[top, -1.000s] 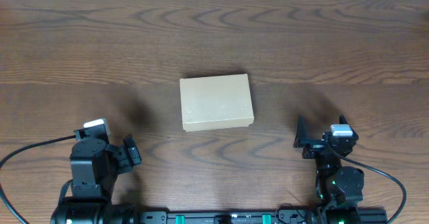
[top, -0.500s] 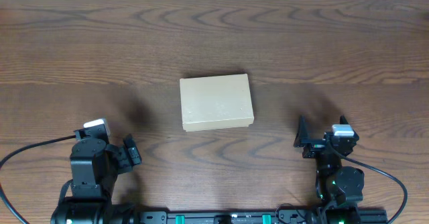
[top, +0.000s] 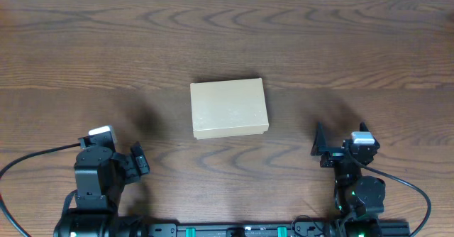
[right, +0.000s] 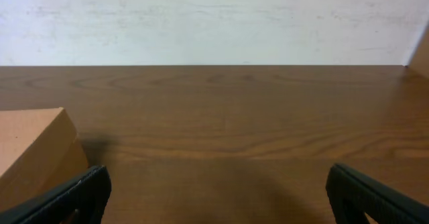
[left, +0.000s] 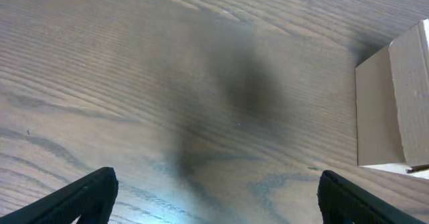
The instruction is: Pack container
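Note:
The container (top: 229,108) is a small tan cardboard box lying closed in the middle of the table. Its edge shows at the right of the left wrist view (left: 394,100) and at the left of the right wrist view (right: 33,150). My left gripper (top: 140,161) rests near the front left, open and empty, its fingers wide apart in the left wrist view (left: 218,197). My right gripper (top: 320,150) rests near the front right, open and empty, fingers wide apart in the right wrist view (right: 218,197). Both are well apart from the box.
The dark wooden table (top: 106,45) spans the whole overhead view. A white wall (right: 214,16) rises behind its far edge in the right wrist view. Black cables (top: 28,159) run from both arm bases at the front.

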Controlling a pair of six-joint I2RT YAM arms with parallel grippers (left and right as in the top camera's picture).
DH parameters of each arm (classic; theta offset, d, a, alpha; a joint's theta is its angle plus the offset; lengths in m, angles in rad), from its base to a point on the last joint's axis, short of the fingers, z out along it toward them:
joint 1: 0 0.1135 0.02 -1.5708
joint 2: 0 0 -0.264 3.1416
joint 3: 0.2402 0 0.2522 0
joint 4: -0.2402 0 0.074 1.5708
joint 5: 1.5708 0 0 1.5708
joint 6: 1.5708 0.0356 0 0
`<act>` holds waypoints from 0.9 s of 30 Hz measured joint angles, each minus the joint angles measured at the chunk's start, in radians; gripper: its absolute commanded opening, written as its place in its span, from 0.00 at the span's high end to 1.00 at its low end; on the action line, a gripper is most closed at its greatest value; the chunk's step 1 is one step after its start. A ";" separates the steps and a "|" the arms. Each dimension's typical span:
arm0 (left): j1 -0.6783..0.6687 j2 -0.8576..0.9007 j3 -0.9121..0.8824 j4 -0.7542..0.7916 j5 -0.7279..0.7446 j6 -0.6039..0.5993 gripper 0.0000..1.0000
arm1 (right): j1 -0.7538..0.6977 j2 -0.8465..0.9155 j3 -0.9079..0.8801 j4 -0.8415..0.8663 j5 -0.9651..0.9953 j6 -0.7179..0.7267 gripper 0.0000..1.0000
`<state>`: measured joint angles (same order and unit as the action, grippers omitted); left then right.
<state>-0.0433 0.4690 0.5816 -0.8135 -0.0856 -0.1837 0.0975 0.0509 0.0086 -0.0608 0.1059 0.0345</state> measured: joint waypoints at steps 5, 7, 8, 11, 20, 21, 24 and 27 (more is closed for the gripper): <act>0.007 -0.061 -0.030 0.061 0.066 0.002 0.05 | 0.000 0.000 0.000 0.001 0.000 0.000 0.01; 0.010 -0.119 -0.074 0.135 0.098 0.005 0.05 | 0.000 0.000 0.000 0.001 0.001 0.000 0.01; 0.011 -0.153 -0.107 0.201 0.112 0.008 0.05 | 0.000 0.000 0.000 0.002 0.001 0.000 0.01; 0.017 -0.224 -0.196 0.360 0.130 0.024 0.04 | 0.000 -0.001 0.000 0.001 0.002 0.000 0.01; 0.021 -0.328 -0.402 0.604 0.092 0.089 0.04 | 0.000 -0.001 0.000 0.002 0.003 0.000 0.01; 0.022 -0.338 -0.419 0.628 0.085 0.101 0.05 | 0.000 -0.001 0.000 0.001 0.003 0.000 0.01; 0.022 -0.370 -0.467 0.714 0.077 0.142 0.05 | 0.000 -0.001 0.000 0.001 0.003 0.000 0.01; 0.022 -0.396 -0.505 0.768 0.073 0.184 0.05 | 0.000 -0.001 0.000 0.001 0.003 0.000 0.01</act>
<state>-0.0216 0.0734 0.0765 -0.0456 -0.0128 0.0006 0.0975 0.0502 0.0086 -0.0597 0.1093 0.0349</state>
